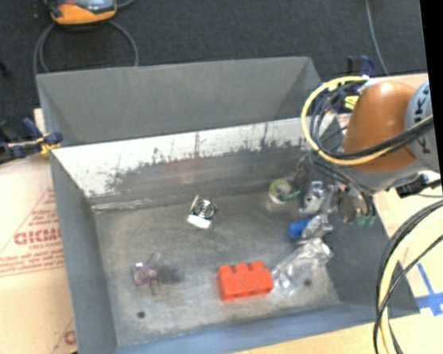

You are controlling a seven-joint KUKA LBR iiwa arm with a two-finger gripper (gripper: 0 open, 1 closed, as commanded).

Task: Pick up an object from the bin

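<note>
Pincer (323,201) over small blue piece (299,229), long axis roughly left-right.

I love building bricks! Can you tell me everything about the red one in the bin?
The red brick is a chunky, plastic-looking building block with studs along its far edge. It lies flat on the bin's grey floor near the front wall, long side left to right. A crumpled clear wrapper sits at its right end, seemingly touching it. Nothing else touches it.
</note>
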